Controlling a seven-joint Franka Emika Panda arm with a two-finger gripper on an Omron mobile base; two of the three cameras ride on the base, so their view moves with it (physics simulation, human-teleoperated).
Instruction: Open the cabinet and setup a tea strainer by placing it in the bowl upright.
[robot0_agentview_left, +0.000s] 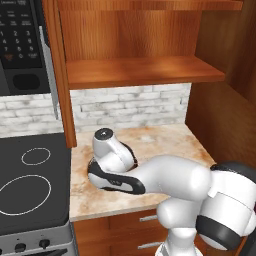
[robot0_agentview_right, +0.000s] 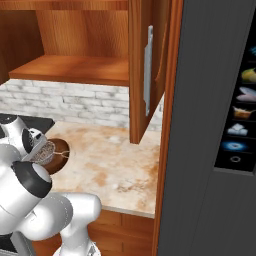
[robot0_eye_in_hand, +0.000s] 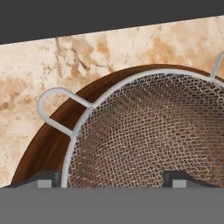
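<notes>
Left base view: the cabinet (robot0_agentview_left: 140, 70) stands open, its wooden shelf bare; a door edge (robot0_agentview_left: 62, 75) hangs down beside the black microwave (robot0_agentview_left: 22, 47), whose keypad digits are readable – the arm bends low over the marbled desk (robot0_agentview_left: 170, 145), hiding what lies under the hand; a black cooktop (robot0_agentview_left: 30, 180) lies at the left
Right base view: the tea strainer (robot0_agentview_right: 44, 151) sits in the dark wooden bowl (robot0_agentview_right: 60, 147) on the desk (robot0_agentview_right: 115, 165), mesh basket at the hand's tip; the right cabinet door (robot0_agentview_right: 145, 70) is swung out with its silver bar handle (robot0_agentview_right: 149, 70); a dark panel (robot0_agentview_right: 215, 125) carries small icons, no readable writing
Hand view: the end effector (robot0_eye_in_hand: 111, 180) hangs right over the tea strainer (robot0_eye_in_hand: 148, 135), whose rim lies inside the bowl (robot0_eye_in_hand: 48, 148), opening facing the camera – a wire loop (robot0_eye_in_hand: 54, 109) reaches over the bowl's edge; the two tips stand apart at either side of the mesh's left rim, and I cannot tell whether they clamp anything
</notes>
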